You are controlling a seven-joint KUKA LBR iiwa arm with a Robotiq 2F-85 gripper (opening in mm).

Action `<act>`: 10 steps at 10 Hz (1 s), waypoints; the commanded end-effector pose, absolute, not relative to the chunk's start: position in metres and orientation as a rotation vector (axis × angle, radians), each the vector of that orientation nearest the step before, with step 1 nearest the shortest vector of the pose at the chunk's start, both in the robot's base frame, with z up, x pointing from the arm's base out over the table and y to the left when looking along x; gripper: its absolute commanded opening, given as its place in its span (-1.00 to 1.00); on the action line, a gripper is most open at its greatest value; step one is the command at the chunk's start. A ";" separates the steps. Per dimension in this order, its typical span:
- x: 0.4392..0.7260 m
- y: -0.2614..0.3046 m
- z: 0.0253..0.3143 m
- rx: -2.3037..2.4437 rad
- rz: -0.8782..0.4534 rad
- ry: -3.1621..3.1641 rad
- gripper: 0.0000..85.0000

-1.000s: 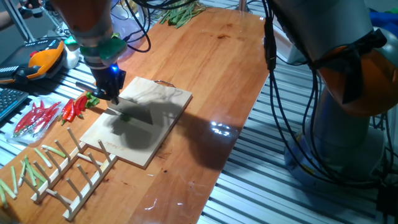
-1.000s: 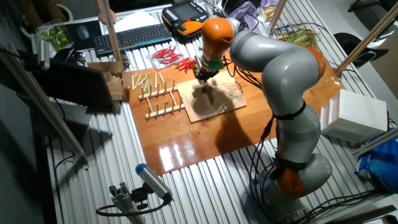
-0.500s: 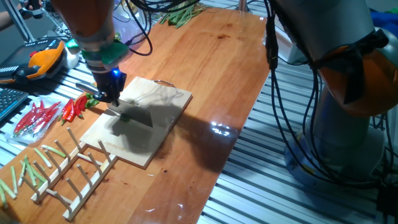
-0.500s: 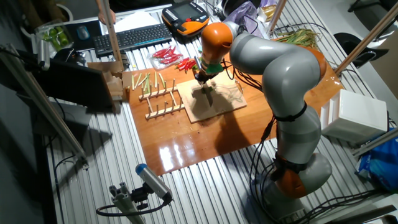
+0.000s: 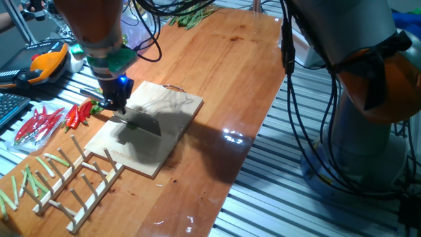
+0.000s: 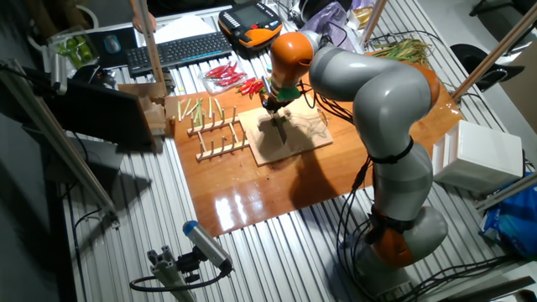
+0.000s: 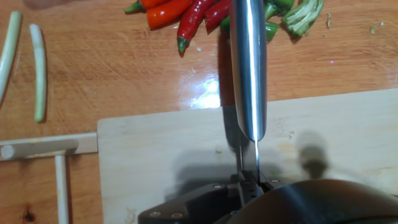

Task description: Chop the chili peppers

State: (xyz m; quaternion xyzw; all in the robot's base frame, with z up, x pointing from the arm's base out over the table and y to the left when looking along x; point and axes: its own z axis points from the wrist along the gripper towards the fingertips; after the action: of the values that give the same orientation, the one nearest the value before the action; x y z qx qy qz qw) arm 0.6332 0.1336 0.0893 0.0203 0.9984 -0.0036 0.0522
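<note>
I have the hand point(image 5: 118, 108) low over the pale wooden cutting board point(image 5: 164, 131), near its far left corner, and it grips a steel-bladed knife point(image 7: 247, 68) whose handle runs out past the board's far edge. In the hand view the blade's root sits clamped in the black mount at the bottom of the picture; the fingers themselves I cannot make out there.

The small bright-green chili peppers point(image 7: 292, 15) lie on the orange-brown wooden bench point(image 5: 230, 72) just beyond the board's far edge, right of the knife handle, as a few glossy green bits with one ragged cut end showing. Just left of them, touching, lies a bunch of slender red chilies point(image 7: 180, 12). In one fixed view these show as red and green point(image 5: 82, 112) beside the hand.

Two long pale-green stalk sticks point(image 7: 38, 68) lie on the bench at far left. A light wooden peg rack point(image 5: 79, 178) stands beside the board.
</note>
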 end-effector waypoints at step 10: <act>0.626 0.136 0.085 0.079 -0.023 3.021 -1.00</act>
State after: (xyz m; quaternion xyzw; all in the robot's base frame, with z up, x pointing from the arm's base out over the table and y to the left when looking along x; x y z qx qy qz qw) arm 0.6260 0.1357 0.0849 0.0262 0.9979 -0.0080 0.0594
